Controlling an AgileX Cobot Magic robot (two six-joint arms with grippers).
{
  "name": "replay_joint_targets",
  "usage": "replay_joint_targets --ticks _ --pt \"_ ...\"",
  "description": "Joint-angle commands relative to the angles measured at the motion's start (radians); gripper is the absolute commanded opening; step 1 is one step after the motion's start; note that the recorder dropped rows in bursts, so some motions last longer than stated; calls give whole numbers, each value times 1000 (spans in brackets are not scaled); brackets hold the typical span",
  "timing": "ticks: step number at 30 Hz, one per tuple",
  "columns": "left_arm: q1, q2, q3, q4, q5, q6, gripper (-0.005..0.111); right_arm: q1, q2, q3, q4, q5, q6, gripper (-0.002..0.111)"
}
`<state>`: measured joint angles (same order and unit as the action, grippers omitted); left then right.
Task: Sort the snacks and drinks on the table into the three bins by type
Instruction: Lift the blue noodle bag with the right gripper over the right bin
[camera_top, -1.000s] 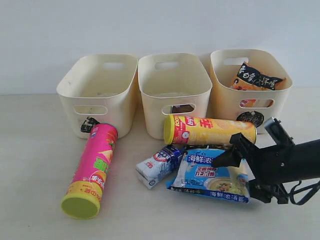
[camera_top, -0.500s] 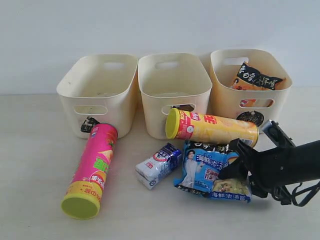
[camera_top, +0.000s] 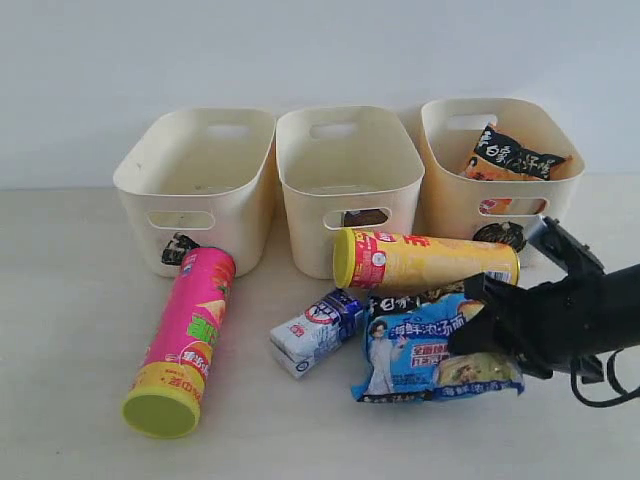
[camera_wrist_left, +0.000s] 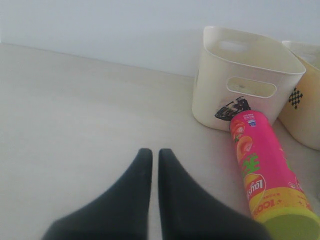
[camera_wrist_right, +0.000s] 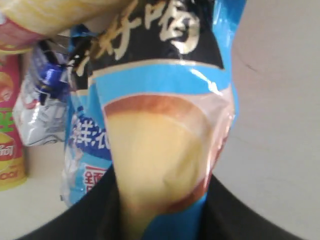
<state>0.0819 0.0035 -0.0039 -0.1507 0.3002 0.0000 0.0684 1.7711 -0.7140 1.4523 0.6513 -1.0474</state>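
Observation:
My right gripper (camera_top: 478, 335) is shut on the blue noodle packet (camera_top: 430, 345), which hangs tilted just off the table; up close the packet (camera_wrist_right: 160, 130) fills the right wrist view. Behind it lies the yellow chip tube (camera_top: 425, 260), and to its left the white-blue carton (camera_top: 317, 330). The pink chip tube (camera_top: 185, 335) lies further left, also seen as the pink tube (camera_wrist_left: 262, 167) from the left wrist. An orange-black noodle packet (camera_top: 512, 155) sits in the right bin (camera_top: 500, 200). The middle bin (camera_top: 345, 190) shows a dark item through its handle hole, and the left bin (camera_top: 195, 190) shows nothing inside. My left gripper (camera_wrist_left: 155, 152) is shut on nothing, out of the exterior view.
The three bins stand in a row against a white wall. The left bin (camera_wrist_left: 240, 85) stands beyond the pink tube in the left wrist view, with bare tabletop (camera_wrist_left: 75, 110) beside it.
The right gripper has closed on the blue noodle packet and lifted and tilted it; the yellow tube shifted slightly. The pink tube and carton stayed put.

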Motion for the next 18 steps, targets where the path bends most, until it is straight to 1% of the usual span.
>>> replay_joint_targets --ticks 1,6,11,18 --pt "-4 -4 4 6 -9 -8 4 1 -97 4 -12 56 2 0" --pt "-4 -4 4 6 -9 -8 4 1 -162 4 -24 36 10 0" --pt "-4 -4 4 6 -9 -8 4 1 -182 4 -29 28 17 0" --pt "-4 -4 4 6 -9 -8 4 -1 -242 4 -29 65 22 0"
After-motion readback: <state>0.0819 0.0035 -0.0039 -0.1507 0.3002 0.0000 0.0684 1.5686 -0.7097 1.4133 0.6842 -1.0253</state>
